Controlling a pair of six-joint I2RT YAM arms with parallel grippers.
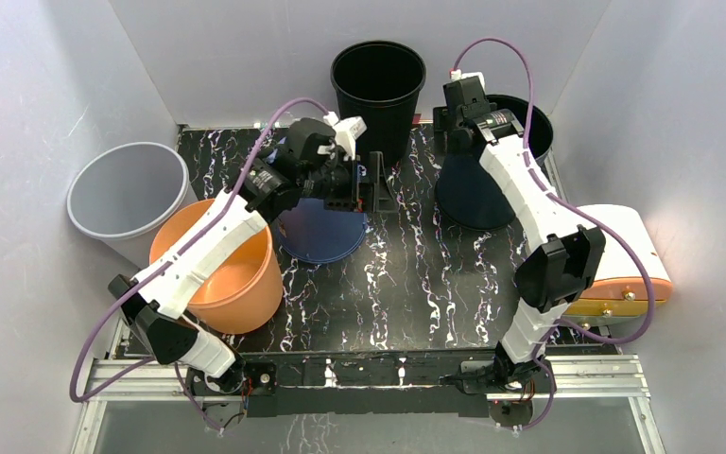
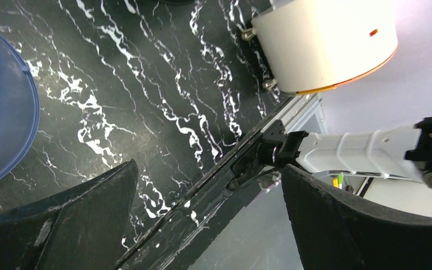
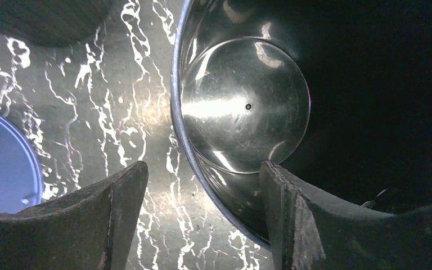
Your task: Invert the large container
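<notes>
The left fingers (image 2: pixel 90 208) hang spread wide with nothing between them. They are above the bare counter (image 1: pixel 416 274), just beside an upturned blue container (image 1: pixel 326 236).

At the far right corner of the counter stands the black container (image 3: pixel 242 107), mouth up. It looks to be the task's thing, since the right fingers (image 3: pixel 107 219) are spread astride its left rim, one outside over the counter and one inside. They are not yet pinching it.

Its inside is glossy and its wall looks thin, so it is probably light and fairly stiff, but slick. The rim seems the place to take it. A deep pinch there should keep it from swivelling as it tips.

The counter is hard, dark and marbled, and likely smooth enough that the container could skid rather than roll over.

Room is tight. A grey bucket (image 1: pixel 128 180) sits by the far left corner and an orange bucket (image 1: pixel 246 284) by the left edge. A tall black bin (image 1: pixel 383 123) stands at the far edge. An upturned navy container (image 1: pixel 468 194) is just nearer than the task's thing, and a white-and-orange appliance (image 1: pixel 624 246) sits at the right edge. Pale walls (image 1: pixel 38 95) close in on the left, far and right sides.
</notes>
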